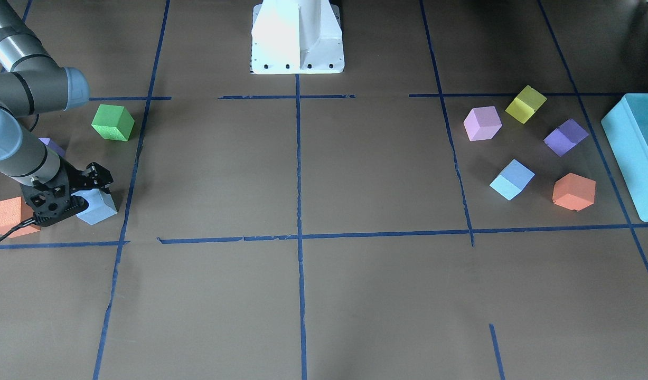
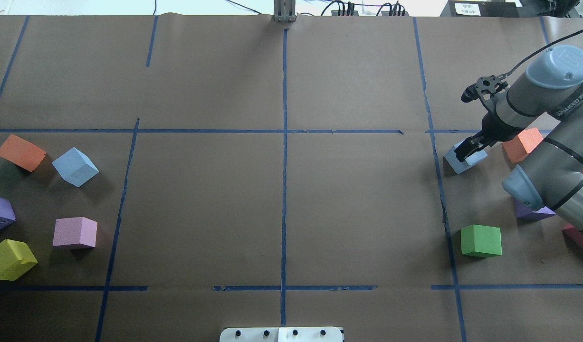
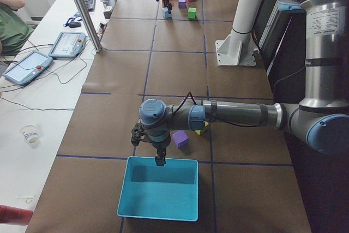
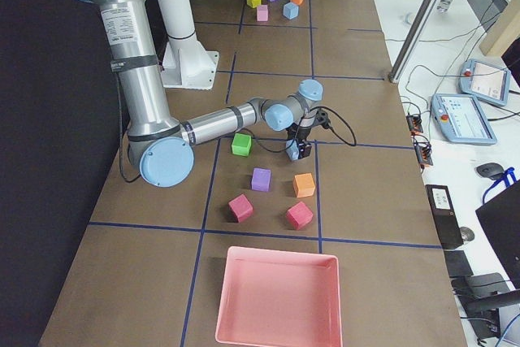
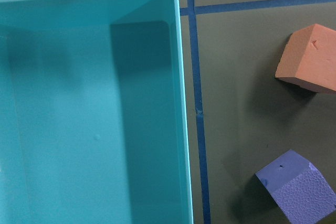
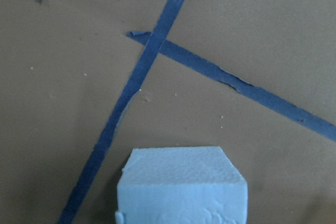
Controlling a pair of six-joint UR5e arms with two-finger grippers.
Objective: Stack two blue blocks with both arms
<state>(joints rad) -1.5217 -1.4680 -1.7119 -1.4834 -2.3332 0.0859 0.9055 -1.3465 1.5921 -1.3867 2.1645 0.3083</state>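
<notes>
Far to the robot's left of the white pedestal base [image 1: 297,37], the left hand [image 3: 159,161] hangs fingers-down over the teal box [image 3: 158,197], above the rim on the pedestal side. It touches nothing that can be made out. It shows only in the side view, too small to tell whether it is released or clenched.

Between that box and the pedestal, the first blue block [image 1: 512,180] lies on the desk [image 1: 355,295], apart from either hand. An orange cube [image 1: 573,191] sits just beside it on the box side, and a purple cube [image 1: 565,137] lies nearer the pedestal's row.

To the robot's right of the pedestal and further out from it, the right hand [image 2: 469,148] points down at the second blue block [image 1: 99,210]. Its black fingers are right at the block, which appears to sit on the desk. I cannot tell whether they are pressing it or merely set around it. In the right wrist view the block's pale top is close under the camera, with strips of blue tape [image 6: 152,51] crossing beyond it. A green cube [image 1: 113,122] lies near it, on the pedestal side.

The left wrist view looks down into the teal box at a smooth teal floor and walls. The pink tray [image 4: 276,298], furthest from the pedestal on the robot's right, shows a plain pink floor.
</notes>
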